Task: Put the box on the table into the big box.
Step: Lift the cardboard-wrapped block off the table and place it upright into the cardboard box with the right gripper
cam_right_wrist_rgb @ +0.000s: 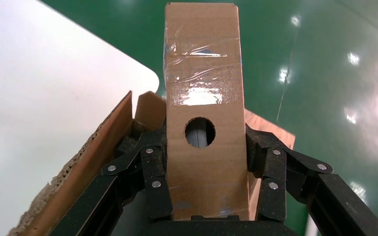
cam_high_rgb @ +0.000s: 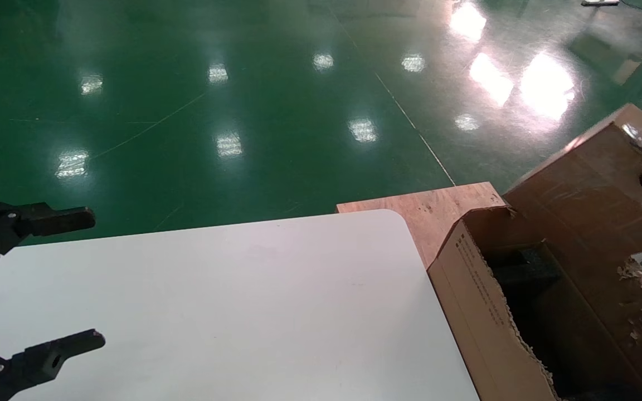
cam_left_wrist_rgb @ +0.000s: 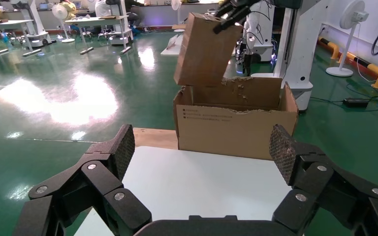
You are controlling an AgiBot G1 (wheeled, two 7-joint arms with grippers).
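The box (cam_right_wrist_rgb: 202, 78), tan-brown with a round hole in its narrow side, is clamped between the fingers of my right gripper (cam_right_wrist_rgb: 204, 142), which is shut on it. In the head view the box (cam_high_rgb: 594, 178) hangs tilted above the big box (cam_high_rgb: 477, 301), a torn carton with black print on its side, standing off the right edge of the table (cam_high_rgb: 215, 301). In the left wrist view the box (cam_left_wrist_rgb: 206, 49) tips over the big box (cam_left_wrist_rgb: 236, 128). My left gripper (cam_high_rgb: 93, 277) stands open and empty over the table's left side.
A plywood board (cam_high_rgb: 427, 209) lies under the big box beyond the table's rounded corner. Dark foam (cam_high_rgb: 521, 267) shows inside the carton, and its ragged flap edges (cam_high_rgb: 638, 289) stick up. Green floor (cam_high_rgb: 243, 111) surrounds the table.
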